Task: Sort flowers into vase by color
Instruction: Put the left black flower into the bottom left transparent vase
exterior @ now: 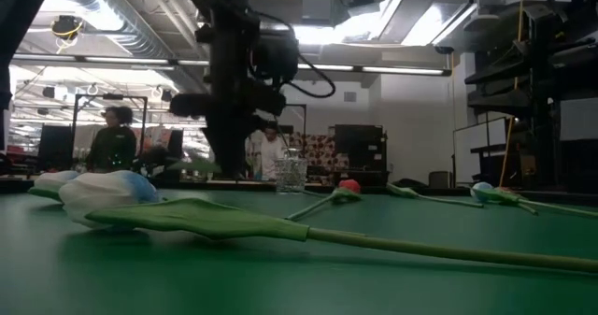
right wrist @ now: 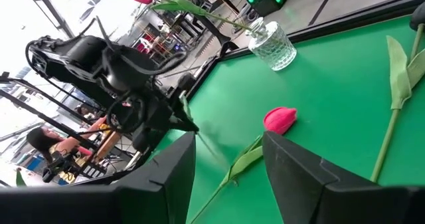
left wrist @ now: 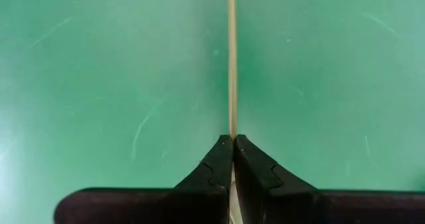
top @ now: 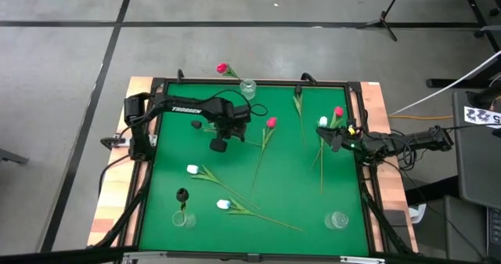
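Because the left gripper (left wrist: 233, 139) is pinched on only a thin tan stem (left wrist: 232, 58), w/ fingers (left wrist: 214, 164) pressed together around it, the stem could be twisted or slid out when lifted; the flower head's weight, out of the wrist view, would be the likely cause. Which tulip is held cannot be told for sure. In the high view the left gripper (top: 222, 132) is seen low over the green desk (top: 297, 193), just toward the desk's middle from the far glass vase (top: 248, 88), wrist pointed down, arm reached in from the left edge. A pink tulip (top: 222, 68) is already seen in that vase. Another pink tulip (top: 271, 123) lies near, to the right of the left gripper, so leaves could be snagged. The right gripper (top: 333, 135) is held well right of the vase, fingers (right wrist: 302, 167) spread, nothing seen between them; two white tulips (top: 192, 169) lie well toward the near side.
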Controlling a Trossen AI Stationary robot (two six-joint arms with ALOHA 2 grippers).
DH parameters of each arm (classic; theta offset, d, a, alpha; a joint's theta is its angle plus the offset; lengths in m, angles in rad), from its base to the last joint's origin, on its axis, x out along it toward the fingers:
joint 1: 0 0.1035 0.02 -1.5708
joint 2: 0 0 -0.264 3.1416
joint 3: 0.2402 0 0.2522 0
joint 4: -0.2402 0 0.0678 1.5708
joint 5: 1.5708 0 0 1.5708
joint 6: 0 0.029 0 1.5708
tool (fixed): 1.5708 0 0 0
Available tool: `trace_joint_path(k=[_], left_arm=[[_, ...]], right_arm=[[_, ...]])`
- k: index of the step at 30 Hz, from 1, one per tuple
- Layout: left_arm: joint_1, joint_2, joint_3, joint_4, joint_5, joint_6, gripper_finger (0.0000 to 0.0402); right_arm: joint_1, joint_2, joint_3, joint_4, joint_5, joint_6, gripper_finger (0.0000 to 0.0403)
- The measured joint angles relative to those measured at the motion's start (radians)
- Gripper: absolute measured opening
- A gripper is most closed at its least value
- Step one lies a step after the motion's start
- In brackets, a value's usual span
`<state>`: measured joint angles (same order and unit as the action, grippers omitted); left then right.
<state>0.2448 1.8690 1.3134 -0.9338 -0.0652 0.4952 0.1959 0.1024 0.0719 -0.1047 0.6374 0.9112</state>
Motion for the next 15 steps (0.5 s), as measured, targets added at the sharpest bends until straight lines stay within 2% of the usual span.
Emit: trace_joint_path(k=[9, 15], left_arm=[[-0.038, -0.002, 0.157, -0.230, -0.077, -0.027, 0.0004], [-0.057, -0.002, 0.230, -0.363, -0.197, -0.030, 0.0002]], right_arm=[[0.000, 0.000, -0.001, 0.008, -0.114, 0.000, 0.0177], [0.000, 0.000, -0.003, 0.032, -0.134, 0.000, 0.0177]])
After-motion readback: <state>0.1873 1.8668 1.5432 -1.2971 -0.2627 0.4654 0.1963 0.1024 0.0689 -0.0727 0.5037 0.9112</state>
